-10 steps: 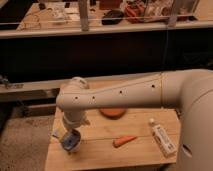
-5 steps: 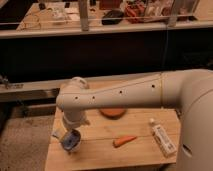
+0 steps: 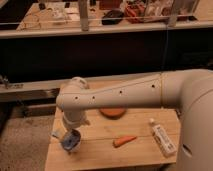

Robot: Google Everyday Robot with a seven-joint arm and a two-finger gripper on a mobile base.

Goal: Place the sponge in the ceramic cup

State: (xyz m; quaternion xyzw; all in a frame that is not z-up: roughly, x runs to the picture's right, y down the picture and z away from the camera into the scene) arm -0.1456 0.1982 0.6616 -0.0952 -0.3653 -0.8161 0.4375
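Observation:
The ceramic cup [image 3: 70, 142], small, blue and whitish inside, stands near the left front corner of the wooden table [image 3: 100, 150]. My gripper [image 3: 67, 133] hangs down from the big white arm [image 3: 120, 94] and sits directly over the cup, touching or almost touching its rim. The wrist covers part of the cup. I cannot make out the sponge; it is hidden by the gripper or lies inside the cup. A small pale patch [image 3: 56, 134] shows just left of the cup, and I cannot tell what it is.
An orange carrot [image 3: 124, 141] lies at the table's middle front. Behind it a flat orange disc [image 3: 112, 113] is partly under the arm. A white tube [image 3: 162, 138] lies at the right edge. A dark counter with clutter runs behind.

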